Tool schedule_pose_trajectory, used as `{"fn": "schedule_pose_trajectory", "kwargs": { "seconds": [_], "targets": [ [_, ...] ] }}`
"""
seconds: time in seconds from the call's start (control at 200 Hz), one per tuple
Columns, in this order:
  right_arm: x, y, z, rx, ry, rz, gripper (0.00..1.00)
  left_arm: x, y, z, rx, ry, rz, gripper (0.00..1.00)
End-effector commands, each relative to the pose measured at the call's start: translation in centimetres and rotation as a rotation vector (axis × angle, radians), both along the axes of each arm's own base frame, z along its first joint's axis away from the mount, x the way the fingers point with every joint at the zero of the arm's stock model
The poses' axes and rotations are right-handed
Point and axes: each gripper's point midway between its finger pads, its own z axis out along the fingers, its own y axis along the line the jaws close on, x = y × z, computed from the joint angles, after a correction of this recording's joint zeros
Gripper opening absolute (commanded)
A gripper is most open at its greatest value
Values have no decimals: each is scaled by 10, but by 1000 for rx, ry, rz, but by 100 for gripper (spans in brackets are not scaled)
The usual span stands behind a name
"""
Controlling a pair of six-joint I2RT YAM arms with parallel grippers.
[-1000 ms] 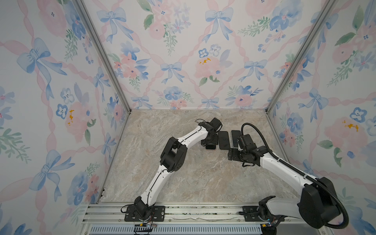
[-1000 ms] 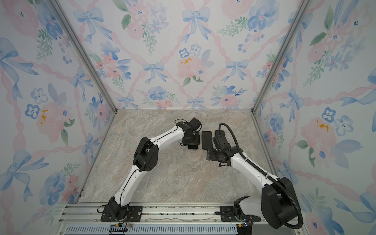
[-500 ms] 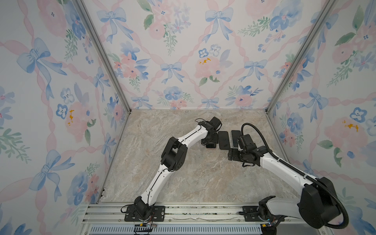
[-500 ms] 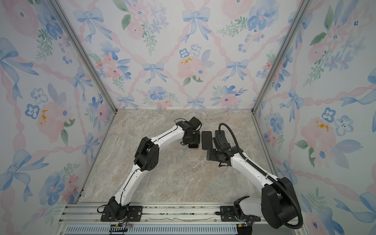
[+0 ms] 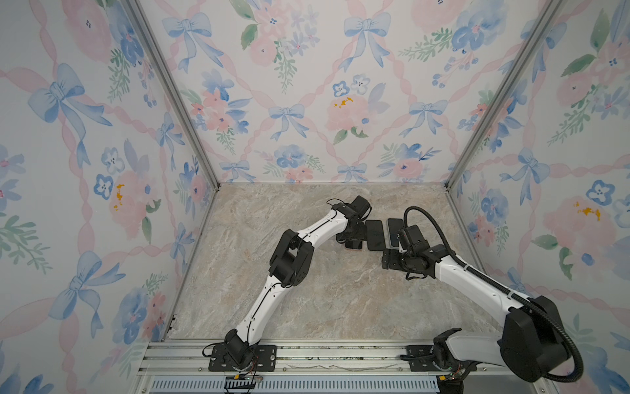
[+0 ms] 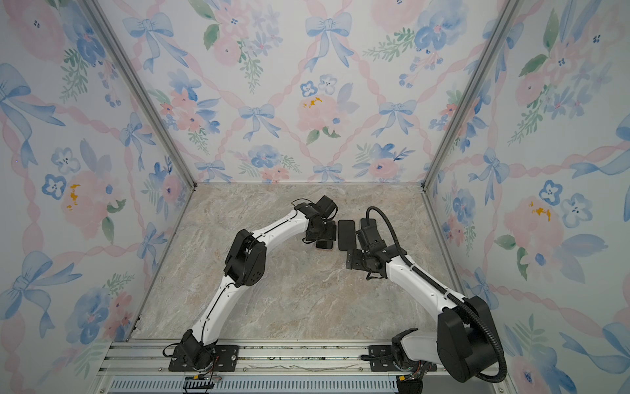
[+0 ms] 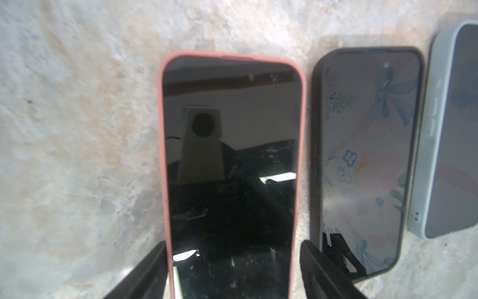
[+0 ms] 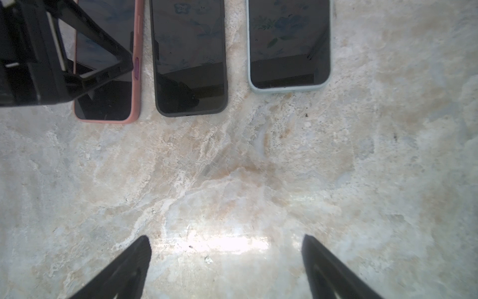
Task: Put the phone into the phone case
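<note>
1. The phone (image 7: 230,165) lies screen up and flat on the marble table (image 5: 306,307). It is already seated in the pink case (image 7: 161,145), whose rim shows around the glass wherever the phone is in view. In both top views it sits toward 2 o'clock from the table's middle.
2. The left gripper (image 7: 232,246) stands astride the near end of the pink case, its jaws spread about as wide as the case. One of the fingers (image 7: 152,266) meets the case edge and the other stands just clear of it. The phone rests on the table and is not lifted or clamped.
3. A black-cased phone (image 5: 374,235) lies just beside the pink case at its 3 o'clock. A pale-cased phone (image 8: 289,44) lies at 3 o'clock of that one. All three are parallel and apart.
4. The right gripper (image 8: 225,240) hangs with its jaws wide apart over bare table and holds nothing. In a top view it is at 5 o'clock of the black-cased phone.
5. Compared with the top views of a second earlier, both arms and all three phones keep the same places. No shift in the row is visible.
</note>
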Motion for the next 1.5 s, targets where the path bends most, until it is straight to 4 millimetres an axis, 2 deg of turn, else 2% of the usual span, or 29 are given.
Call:
{"fn": "schedule_pose_trajectory", "kwargs": {
  "seconds": [0.0,0.15,0.515,0.72,1.03,1.23,1.335,1.495],
  "targets": [
    [0,-4,-2,-12,8,-2,93,-10,4,-5,-4,47,7,81],
    [0,-4,-2,-11,10,-3,93,-15,3,0,-12,55,10,81],
    [0,-4,-2,-9,9,-2,93,-36,5,-5,6,92,4,81],
    [-2,-5,-1,-8,5,-4,93,-44,-1,-5,-1,102,-11,81],
    [-3,-5,-1,-6,4,-5,93,-48,-4,-4,-5,105,-18,81],
    [-2,-5,3,-3,-8,-2,93,-48,3,-2,17,91,-14,81],
    [-1,-6,11,-6,-54,13,93,-48,10,6,37,63,-13,81],
    [5,-12,25,-30,-145,34,94,-47,24,36,79,-32,-22,81]
  ]
}}
